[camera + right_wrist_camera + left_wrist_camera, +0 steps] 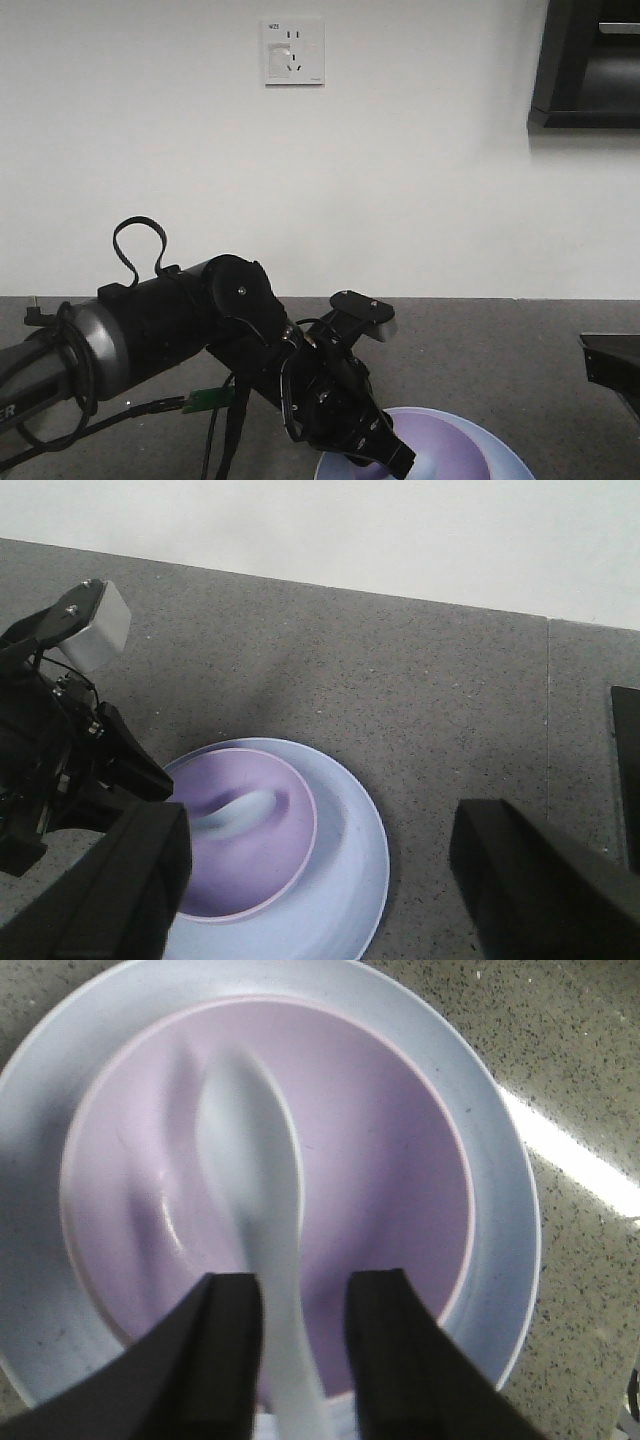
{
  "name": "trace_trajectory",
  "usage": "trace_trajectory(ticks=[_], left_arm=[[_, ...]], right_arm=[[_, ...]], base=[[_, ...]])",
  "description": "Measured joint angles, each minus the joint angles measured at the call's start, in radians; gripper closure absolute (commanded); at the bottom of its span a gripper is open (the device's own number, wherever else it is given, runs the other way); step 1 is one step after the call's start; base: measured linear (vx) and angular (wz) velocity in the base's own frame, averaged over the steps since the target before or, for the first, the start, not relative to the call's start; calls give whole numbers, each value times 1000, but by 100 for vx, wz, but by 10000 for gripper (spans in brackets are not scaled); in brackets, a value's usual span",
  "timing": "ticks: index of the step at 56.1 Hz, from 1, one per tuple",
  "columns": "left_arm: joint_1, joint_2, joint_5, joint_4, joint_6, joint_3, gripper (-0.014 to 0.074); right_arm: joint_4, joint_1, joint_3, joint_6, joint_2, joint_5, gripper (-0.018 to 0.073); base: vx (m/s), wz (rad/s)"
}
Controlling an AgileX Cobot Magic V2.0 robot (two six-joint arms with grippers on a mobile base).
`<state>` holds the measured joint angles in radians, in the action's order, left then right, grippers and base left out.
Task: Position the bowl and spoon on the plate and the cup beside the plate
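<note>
The plate (505,1190) is located on the speckled grey tabletop (585,1050). The bowl (390,1160) is seated on the plate, inside its rim, with a ring of plate exposed around it.

The spoon (250,1150) is positioned with its scoop inside the bowl. Its handle is directed over the bowl's near edge and passes between the fingers of the left gripper (305,1295).

The left jaws are held parted on either side of the handle. A clear gap is seen between the handle and one finger. On the other side, contact between finger and handle cannot be confirmed, as the spoon is blurred in the left wrist view.

In the front view, the left arm (170,320) is angled downward with its gripper over the bowl.

The right gripper (320,845) is held above the tabletop beside the plate. Its jaws are spread wide, and nothing is held between them.
</note>
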<state>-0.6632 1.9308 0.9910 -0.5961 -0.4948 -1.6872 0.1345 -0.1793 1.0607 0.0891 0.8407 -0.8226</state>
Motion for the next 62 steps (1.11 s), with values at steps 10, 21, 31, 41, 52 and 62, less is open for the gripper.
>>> trace_trajectory(ticks=[10,21,31,41,52,62], left_arm=[[0,0,-1,0,0,0,46],[0,-38,22,55,9,-24,48],[2,-153,135,321,135,-89,48],[51,-287,255,661,363,-98,65],[188,-462,265,807,418,-9,81],[320,-563,253,870,418,135,81]], right_arm=[[0,0,0,-1,0,0,-22],[0,0,0,-3,0,0,-22],[0,0,0,-3,0,0,-22],[0,0,0,-3,0,0,-22],[0,0,0,-3,0,0,-22],[0,0,0,-3,0,0,-22]], base=[[0,0],[0,0],[0,0],[0,0],[0,0],[0,0]])
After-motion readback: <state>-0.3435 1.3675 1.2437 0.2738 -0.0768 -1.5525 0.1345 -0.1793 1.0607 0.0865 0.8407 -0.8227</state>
